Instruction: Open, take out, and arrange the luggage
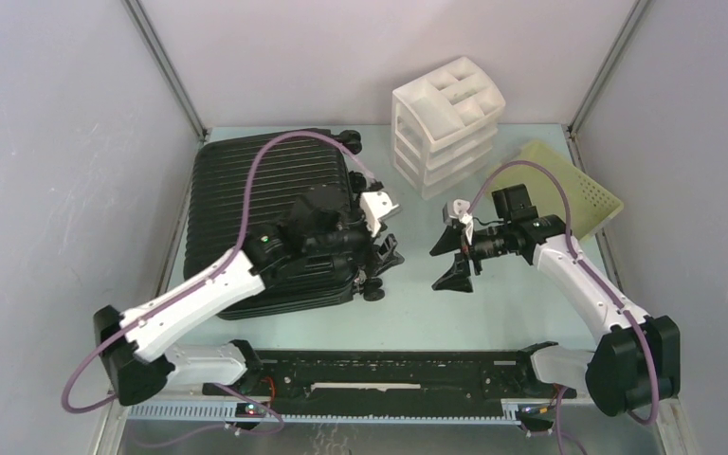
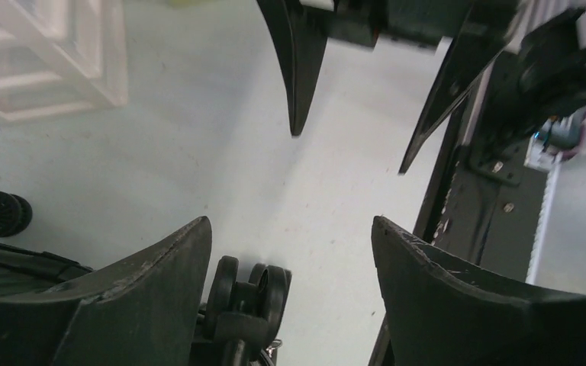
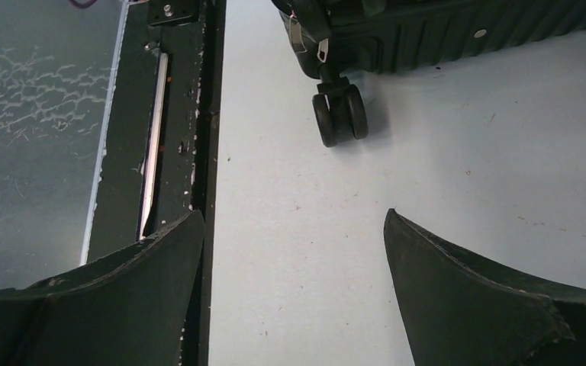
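Observation:
The luggage is a black ribbed hard-shell suitcase lying flat and shut on the left of the table. My left gripper is open and empty at its right edge, with one of its small wheels just inside the left finger in the left wrist view. My right gripper is open and empty over bare table, facing the suitcase's right side a short way off. The right wrist view shows the suitcase's corner, a wheel and zipper pulls ahead of the right gripper.
A white three-tier drawer organizer stands at the back. A pale yellow perforated basket lies tilted at the back right. The black base rail runs along the near edge. Grey walls close in both sides.

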Robot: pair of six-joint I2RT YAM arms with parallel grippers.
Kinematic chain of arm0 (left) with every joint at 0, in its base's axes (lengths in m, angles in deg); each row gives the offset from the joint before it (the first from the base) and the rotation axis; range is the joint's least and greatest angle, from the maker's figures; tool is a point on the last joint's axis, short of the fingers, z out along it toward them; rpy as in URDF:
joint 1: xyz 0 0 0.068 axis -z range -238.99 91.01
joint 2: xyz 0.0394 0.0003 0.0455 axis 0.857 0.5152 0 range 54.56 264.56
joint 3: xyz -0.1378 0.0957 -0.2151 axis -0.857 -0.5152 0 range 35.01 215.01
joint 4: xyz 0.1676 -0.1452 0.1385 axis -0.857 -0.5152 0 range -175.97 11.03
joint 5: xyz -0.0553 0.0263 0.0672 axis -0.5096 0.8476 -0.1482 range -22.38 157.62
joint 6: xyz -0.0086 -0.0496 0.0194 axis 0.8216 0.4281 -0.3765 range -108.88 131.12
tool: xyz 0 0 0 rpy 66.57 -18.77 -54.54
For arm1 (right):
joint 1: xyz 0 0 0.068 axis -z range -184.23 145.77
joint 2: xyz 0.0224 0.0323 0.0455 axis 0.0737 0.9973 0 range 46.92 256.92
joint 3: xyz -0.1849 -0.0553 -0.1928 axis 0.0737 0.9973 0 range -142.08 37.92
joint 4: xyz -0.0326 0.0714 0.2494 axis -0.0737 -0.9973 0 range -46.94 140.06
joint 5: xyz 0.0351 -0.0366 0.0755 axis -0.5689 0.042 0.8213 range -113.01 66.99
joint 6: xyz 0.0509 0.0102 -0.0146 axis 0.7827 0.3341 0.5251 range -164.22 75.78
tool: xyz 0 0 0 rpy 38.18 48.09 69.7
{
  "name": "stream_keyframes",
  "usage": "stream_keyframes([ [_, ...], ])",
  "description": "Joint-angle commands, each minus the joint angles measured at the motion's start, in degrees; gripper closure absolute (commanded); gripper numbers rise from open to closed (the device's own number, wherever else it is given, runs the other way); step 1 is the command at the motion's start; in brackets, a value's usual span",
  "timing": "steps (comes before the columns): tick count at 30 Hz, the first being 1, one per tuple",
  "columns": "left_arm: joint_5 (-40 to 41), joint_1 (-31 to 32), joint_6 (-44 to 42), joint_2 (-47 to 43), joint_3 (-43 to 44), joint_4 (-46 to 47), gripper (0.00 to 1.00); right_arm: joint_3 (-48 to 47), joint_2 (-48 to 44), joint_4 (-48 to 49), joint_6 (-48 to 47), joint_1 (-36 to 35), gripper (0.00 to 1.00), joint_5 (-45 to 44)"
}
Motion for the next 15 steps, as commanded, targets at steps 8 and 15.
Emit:
stream_keyframes([
  [8, 6.74, 0.09, 8.53, -17.8, -6.36, -1.8, 0.19, -6.5, 1.44, 5.01, 2.31, -10.23, 0.05, -6.43],
  [15, 12.12, -0.14, 13.5, -27.91, -10.59, -7.32, 0.2, -17.53, 6.96, 4.2, 3.64, -13.94, 0.04, -9.8],
])
